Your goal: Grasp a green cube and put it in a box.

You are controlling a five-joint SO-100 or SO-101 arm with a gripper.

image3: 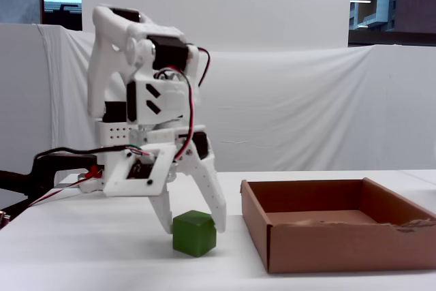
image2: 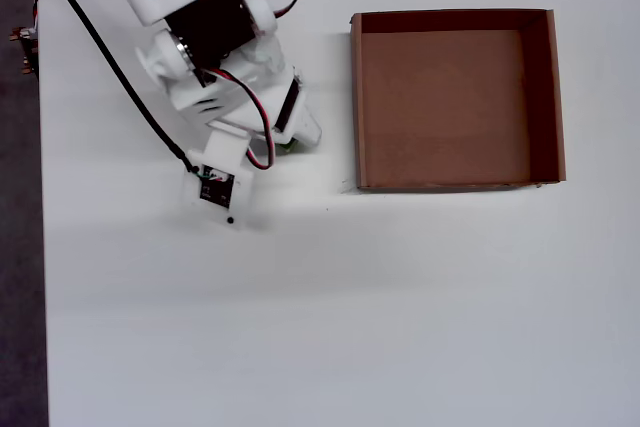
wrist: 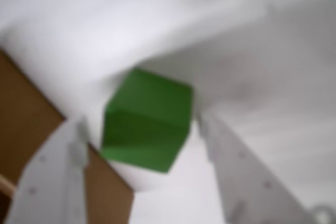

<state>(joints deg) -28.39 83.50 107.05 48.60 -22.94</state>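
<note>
The green cube [image3: 194, 234] rests on the white table to the left of the box [image3: 340, 247] in the fixed view. My gripper [image3: 193, 228] is lowered over it, open, with one finger on each side of the cube. In the wrist view the cube [wrist: 147, 121] sits between the two white fingers with a small gap on each side, and the gripper [wrist: 140, 121] is not closed on it. In the overhead view the arm hides the cube except for a green sliver [image2: 288, 149]. There the empty brown box [image2: 450, 97] lies to the right of the gripper [image2: 290, 142].
The arm's base and cables [image2: 100, 57] fill the table's upper left in the overhead view. The table's dark left edge [image2: 20, 247] runs down that view. Brown cardboard [wrist: 21, 124] shows at the left of the wrist view. A white cloth backdrop [image3: 306, 107] hangs behind the table.
</note>
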